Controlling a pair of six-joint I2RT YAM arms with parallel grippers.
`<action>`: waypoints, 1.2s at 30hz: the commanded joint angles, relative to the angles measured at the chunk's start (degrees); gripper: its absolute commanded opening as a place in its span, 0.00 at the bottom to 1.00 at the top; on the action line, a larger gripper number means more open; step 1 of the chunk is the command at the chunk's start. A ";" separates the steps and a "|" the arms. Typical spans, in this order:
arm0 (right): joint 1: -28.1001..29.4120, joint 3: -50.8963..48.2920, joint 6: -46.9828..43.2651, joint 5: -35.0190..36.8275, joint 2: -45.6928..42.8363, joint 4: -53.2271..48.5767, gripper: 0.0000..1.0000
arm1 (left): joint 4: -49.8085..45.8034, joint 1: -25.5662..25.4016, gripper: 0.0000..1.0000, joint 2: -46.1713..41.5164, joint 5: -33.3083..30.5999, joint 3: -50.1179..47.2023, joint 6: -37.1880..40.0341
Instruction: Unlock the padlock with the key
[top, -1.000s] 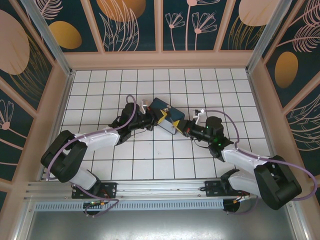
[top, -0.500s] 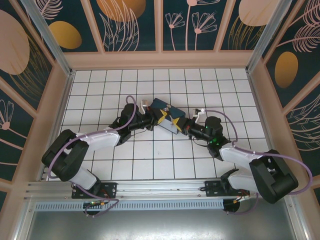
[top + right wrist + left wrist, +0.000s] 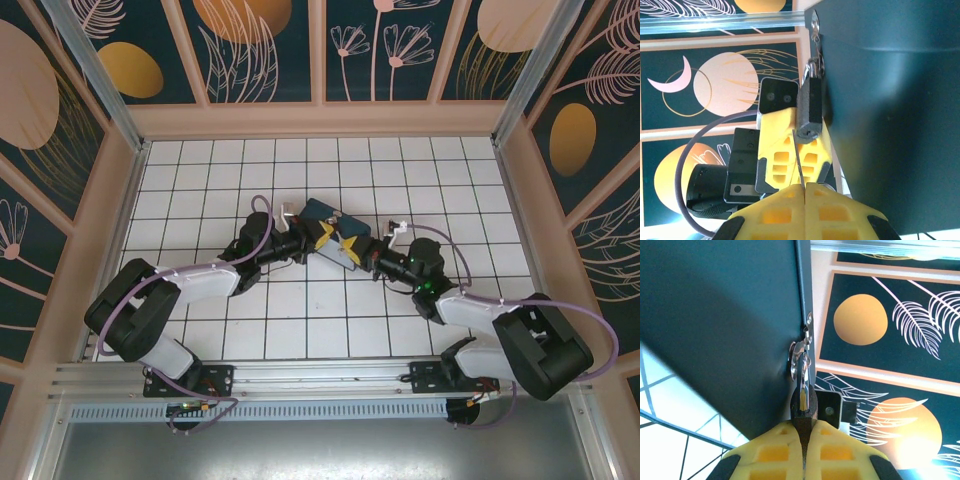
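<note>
The blue box [image 3: 325,212] stands just ahead of both jaws. The left gripper [image 3: 804,424] has its jaws shut on nothing; the padlock [image 3: 810,107] hangs off the box past its fingertips. The right gripper [image 3: 803,187] pinches the key [image 3: 798,165], whose tip reaches the padlock's underside.

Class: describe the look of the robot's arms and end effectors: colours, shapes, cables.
The left arm and right arm have white links, bulky black joints and a thin purple cable each. The left end effector and right end effector carry yellow, grid-recessed pads on black. A green light glows on the right arm.
</note>
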 commanded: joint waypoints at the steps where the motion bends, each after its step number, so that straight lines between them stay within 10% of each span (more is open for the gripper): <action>1: 2.24 -0.96 4.03 3.50 0.26 4.31 0.00 | 8.72 0.14 0.05 -0.16 -0.59 -0.19 -1.08; 36: 4.24 -1.69 3.96 9.21 -5.44 -1.83 0.00 | 11.99 0.30 0.02 2.73 0.22 -0.61 -2.07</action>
